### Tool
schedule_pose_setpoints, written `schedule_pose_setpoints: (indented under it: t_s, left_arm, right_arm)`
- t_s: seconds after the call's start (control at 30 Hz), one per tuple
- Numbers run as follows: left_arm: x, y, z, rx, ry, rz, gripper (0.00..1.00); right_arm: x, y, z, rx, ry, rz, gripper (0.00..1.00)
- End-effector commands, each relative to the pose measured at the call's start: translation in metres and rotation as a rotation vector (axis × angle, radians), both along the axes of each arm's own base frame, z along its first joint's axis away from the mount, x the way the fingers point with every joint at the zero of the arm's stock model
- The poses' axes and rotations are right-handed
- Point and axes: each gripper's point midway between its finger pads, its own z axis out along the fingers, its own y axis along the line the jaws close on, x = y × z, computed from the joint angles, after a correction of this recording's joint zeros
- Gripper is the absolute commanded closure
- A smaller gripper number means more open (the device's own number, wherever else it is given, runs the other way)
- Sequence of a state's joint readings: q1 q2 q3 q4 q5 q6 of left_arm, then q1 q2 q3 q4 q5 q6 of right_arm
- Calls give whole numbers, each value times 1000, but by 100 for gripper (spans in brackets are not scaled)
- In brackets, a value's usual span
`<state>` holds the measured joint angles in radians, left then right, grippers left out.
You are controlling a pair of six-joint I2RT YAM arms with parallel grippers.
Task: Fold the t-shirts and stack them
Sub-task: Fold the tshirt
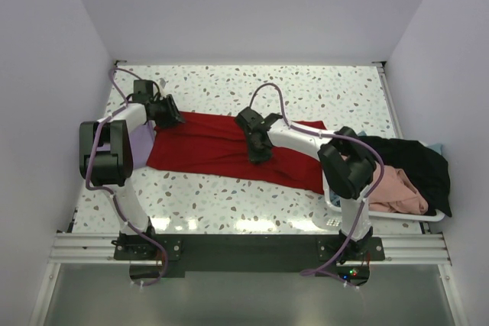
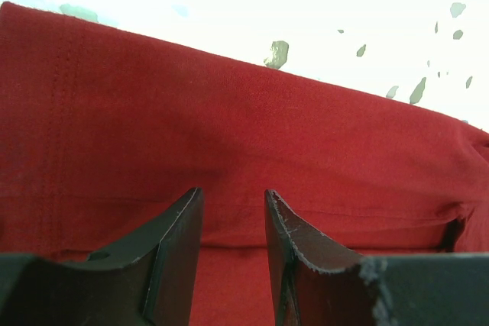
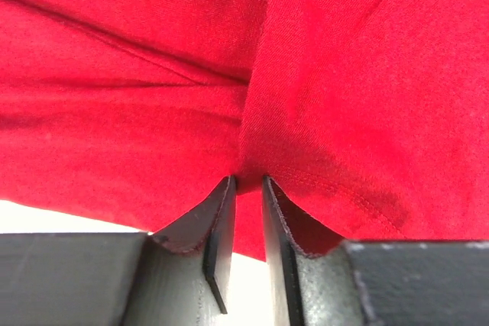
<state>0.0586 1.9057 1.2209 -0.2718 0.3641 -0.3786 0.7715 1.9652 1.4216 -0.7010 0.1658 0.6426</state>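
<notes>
The right gripper (image 3: 248, 185) sits closest in its wrist view, its two dark fingers (image 3: 221, 219) nearly together with a pinch of the red shirt (image 3: 344, 74) caught at their tips. A crease runs up and away from the pinch. On either side of it the cloth lies in loose flat layers, with a stitched hem just right of the fingers.

The left gripper (image 2: 233, 204) stands with its jaws a little apart. Red cloth shows through the gap but nothing is visibly nipped between the fingers, so it looks open over the shirt. A doubled edge lies just ahead of its tips, and beyond that is the far edge of the shirt, then the speckled table (image 2: 344, 5).

From above, the red shirt stretches between the two grippers and past the right one toward the white basket (image 1: 428, 217). The basket holds a black shirt (image 1: 412, 162) and a salmon-pink shirt (image 1: 397, 192). A lavender shirt (image 1: 142, 141) lies just behind the left gripper, under that arm.

The step appears to be a fold of the red shirt. To do it well, the left gripper should probably close on the doubled edge first, taking both layers. Both arms should then likely lift only slightly and travel together, keeping the cloth taut between them so the fold lands straight. A pull from the right side alone may drag the shirt askew.
</notes>
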Motion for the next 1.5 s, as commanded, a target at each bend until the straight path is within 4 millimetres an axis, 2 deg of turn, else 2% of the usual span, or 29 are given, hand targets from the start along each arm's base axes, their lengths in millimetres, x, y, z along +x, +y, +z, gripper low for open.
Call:
schedule_pose_setpoints:
  t_s: [0.0, 0.17, 0.2, 0.37, 0.47, 0.5, 0.63, 0.97, 1.37, 1.4, 1.43, 1.47]
  left_arm:
    - [8, 3, 9, -2, -42, -7, 57]
    - [9, 3, 9, -2, -44, -10, 57]
    - [8, 3, 9, -2, -43, -10, 57]
    - [8, 3, 10, -6, -47, -8, 57]
    - [8, 1, 11, -8, -48, -11, 57]
    - [7, 2, 11, -9, -48, -11, 57]
    - [7, 1, 11, -12, -50, -11, 57]
    - [7, 1, 13, -14, -54, -11, 57]
    - [7, 1, 15, -14, -57, -13, 57]
    - [7, 1, 15, -15, -56, -10, 57]
    - [7, 0, 16, -14, -60, -13, 57]
    - [8, 1, 16, -16, -59, -9, 57]
  right_arm:
    - [12, 9, 7, 16, -38, 9, 77]
    - [14, 12, 5, 21, -35, 9, 83]
    - [14, 12, 4, 20, -35, 12, 88]
    - [12, 10, 3, 14, -30, 15, 100]
    - [10, 6, 8, 6, -28, 17, 100]
    - [11, 7, 15, 18, -38, 15, 100]
    - [1, 6, 25, 38, -10, 29, 100]
    - [-25, 1, 20, 53, 77, 44, 100]
    - [-38, 12, 18, 64, 115, 78, 100]
    - [-38, 12, 19, 64, 115, 79, 99]
    - [-36, 9, 20, 51, 110, 69, 93]
    - [-35, 8, 20, 42, 107, 66, 77]
